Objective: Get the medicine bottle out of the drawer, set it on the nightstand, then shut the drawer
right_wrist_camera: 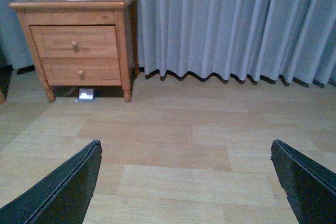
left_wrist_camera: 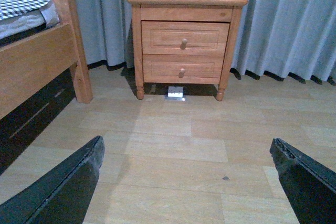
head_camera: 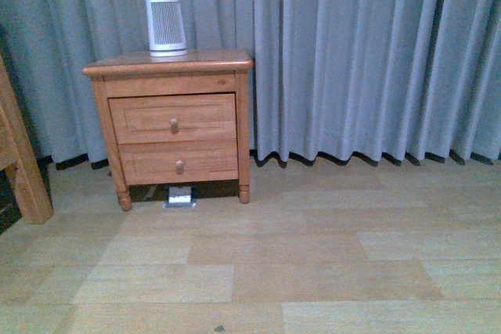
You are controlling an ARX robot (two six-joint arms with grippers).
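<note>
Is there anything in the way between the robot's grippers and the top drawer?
Nothing visible. Only bare floor lies between the left gripper, the right gripper and the drawer. It is shut, so no bottle shows.

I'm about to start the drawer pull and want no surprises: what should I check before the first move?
1. Drawer shut, knob clear: ok.
2. Left gripper jaws apart, empty: ok.
3. Right gripper jaws apart, empty: ok.
4. Grippers near the knob: not ok, open floor lies between.
5. Medicine bottle located: cannot tell, none visible.
6. Bare nightstand top beside white ribbed device: ok.
</note>
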